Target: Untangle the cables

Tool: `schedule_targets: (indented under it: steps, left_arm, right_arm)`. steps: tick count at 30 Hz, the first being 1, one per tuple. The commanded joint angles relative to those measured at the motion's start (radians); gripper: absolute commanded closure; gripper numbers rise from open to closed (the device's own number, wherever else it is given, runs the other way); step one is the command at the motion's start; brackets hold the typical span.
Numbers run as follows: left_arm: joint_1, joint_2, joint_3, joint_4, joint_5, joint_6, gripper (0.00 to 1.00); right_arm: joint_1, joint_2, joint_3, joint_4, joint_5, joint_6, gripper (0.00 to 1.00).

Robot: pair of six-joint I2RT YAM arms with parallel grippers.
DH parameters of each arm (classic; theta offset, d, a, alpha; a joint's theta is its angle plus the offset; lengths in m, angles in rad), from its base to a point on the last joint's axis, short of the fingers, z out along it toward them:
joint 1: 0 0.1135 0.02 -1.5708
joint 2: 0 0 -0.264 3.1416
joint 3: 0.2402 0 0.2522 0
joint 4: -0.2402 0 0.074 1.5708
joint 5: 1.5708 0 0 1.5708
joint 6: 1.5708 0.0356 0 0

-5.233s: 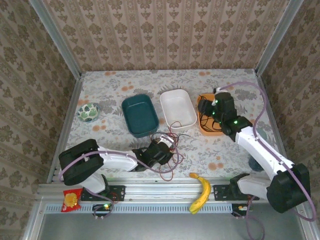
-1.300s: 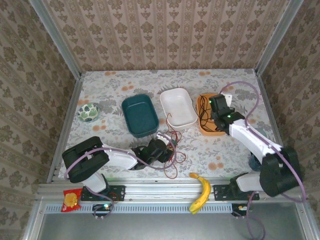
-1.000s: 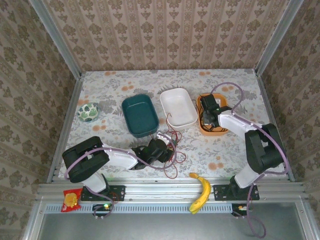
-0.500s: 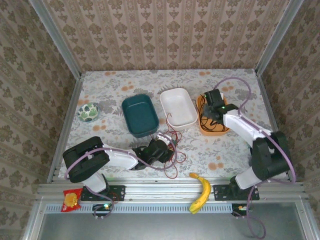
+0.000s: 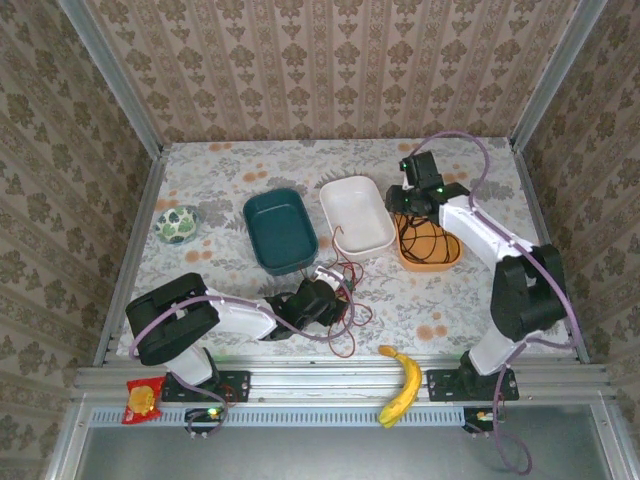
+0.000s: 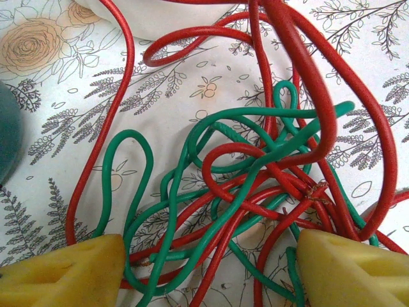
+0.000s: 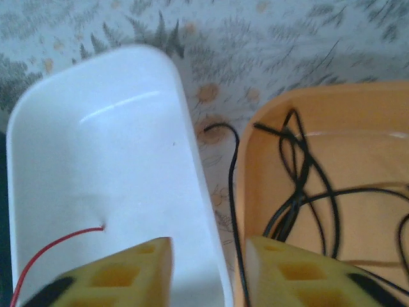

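Observation:
A tangle of red and green cables (image 5: pixel 345 300) lies on the table in front of the white tray (image 5: pixel 360 205). My left gripper (image 5: pixel 322 300) stands open low over it. In the left wrist view the knotted red and green cables (image 6: pixel 255 173) run between its yellow fingertips (image 6: pixel 64 272), and the left gripper (image 6: pixel 211 275) holds nothing. One red cable end (image 7: pixel 57 246) rests inside the white tray (image 7: pixel 96 147). Black cables (image 7: pixel 300 185) lie coiled in the orange tray (image 7: pixel 358 115), one strand hanging over its rim. My right gripper (image 7: pixel 208 268) hovers open over the gap between both trays.
A teal tray (image 5: pixel 280 230) stands left of the white one. A small patterned bowl (image 5: pixel 180 224) sits at the far left. A banana (image 5: pixel 400 385) lies on the table's front rail, and a snack packet (image 5: pixel 143 398) by the left arm's base. Walls close in three sides.
My right gripper has partly closed and come down toward the orange tray's far left corner. The left arm has not moved.

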Motion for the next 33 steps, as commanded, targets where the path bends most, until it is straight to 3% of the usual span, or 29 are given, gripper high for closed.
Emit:
schedule_targets:
  steps: [1, 17, 27, 33]
  left_arm:
    - [-0.014, 0.046, -0.020, -0.154, 0.026, -0.009, 0.27]
    - [-0.015, 0.052, -0.012, -0.174, 0.016, -0.020, 0.27]
    - [-0.015, 0.057, -0.007, -0.185, 0.014, -0.025, 0.27]
    - [-0.016, 0.061, -0.002, -0.188, 0.017, -0.020, 0.27]
  right_arm:
    - [-0.016, 0.071, 0.047, -0.101, -0.071, -0.003, 0.70]
    - [-0.032, 0.160, 0.037, -0.088, -0.066, -0.002, 0.77]
    - [-0.034, 0.145, 0.020, -0.069, -0.049, 0.007, 0.96]
    - [-0.044, 0.100, -0.019, -0.031, -0.073, 0.018, 1.00]
